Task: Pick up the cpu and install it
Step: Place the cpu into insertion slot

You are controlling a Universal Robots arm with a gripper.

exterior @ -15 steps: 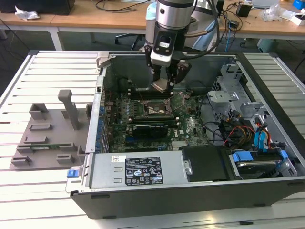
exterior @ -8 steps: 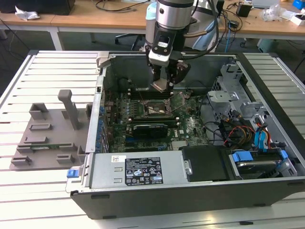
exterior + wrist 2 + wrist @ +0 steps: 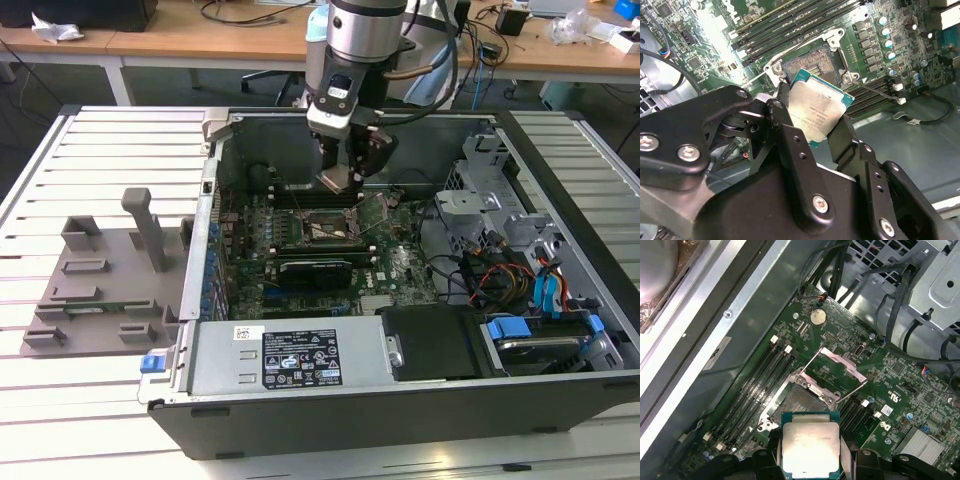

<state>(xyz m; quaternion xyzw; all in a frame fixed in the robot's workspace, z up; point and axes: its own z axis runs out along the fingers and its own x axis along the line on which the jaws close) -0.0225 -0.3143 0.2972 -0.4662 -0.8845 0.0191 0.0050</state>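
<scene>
I hold the cpu (image 3: 811, 447) clamped in my tool (image 3: 814, 111) above the open socket (image 3: 794, 401).
Inside the case (image 3: 350, 430), the cpu looks rotated against the socket; lowered so, it could bend pins.

A robotics lab or workshop is indicated: an open computer case (image 3: 400, 410) is laid on a slatted metal table (image 3: 110, 150), with a grey fixture tray (image 3: 90, 300) set beside it toward the exterior view's left. A robot arm (image 3: 365, 30) is poised above, and wooden desks (image 3: 180, 45) are ranged behind, strewn with cables (image 3: 235, 12).
</scene>
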